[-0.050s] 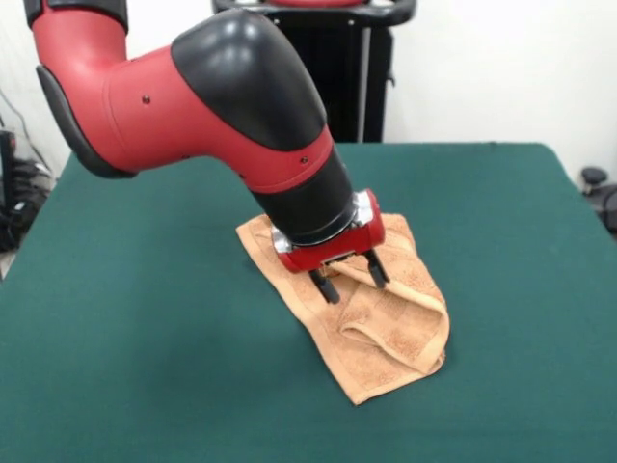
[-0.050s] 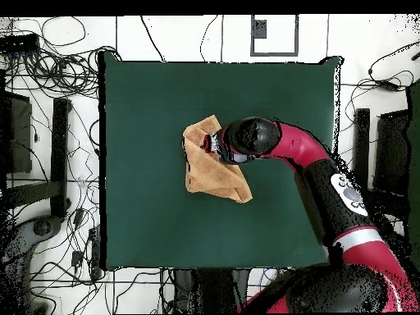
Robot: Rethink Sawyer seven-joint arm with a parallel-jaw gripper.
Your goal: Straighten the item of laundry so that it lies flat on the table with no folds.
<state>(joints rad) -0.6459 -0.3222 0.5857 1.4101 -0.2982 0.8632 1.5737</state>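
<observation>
- One towel (image 1: 386,328) is the whole job: a small orange-tan terry cloth, lying rumpled near the middle of the green table (image 1: 145,367), with the arm (image 1: 193,87) reaching down over it.
- The gripper (image 1: 351,272) hangs just above the towel's upper half, its jaws spread and pinching nothing; whether the tips touch the cloth I cannot tell.
- Judged by its look, the towel is light, soft and limp. It will sag from any hold and drag easily over the felt, though the nap may cling a little; nothing here is fragile.
- A thick fold runs along the towel's side, ending in a doubled-over lip at the lower corner in the front view. That raised lip or a free corner seems the best place to pinch, since a flat single layer offers little to bite.
- In the overhead view the towel (image 2: 215,172) reads as a rough triangle, so at least one corner is likely tucked under.
- Bare felt lies all round the towel, and every table edge is well apart from it, so pulling a corner outward in any direction looks unobstructed.
</observation>
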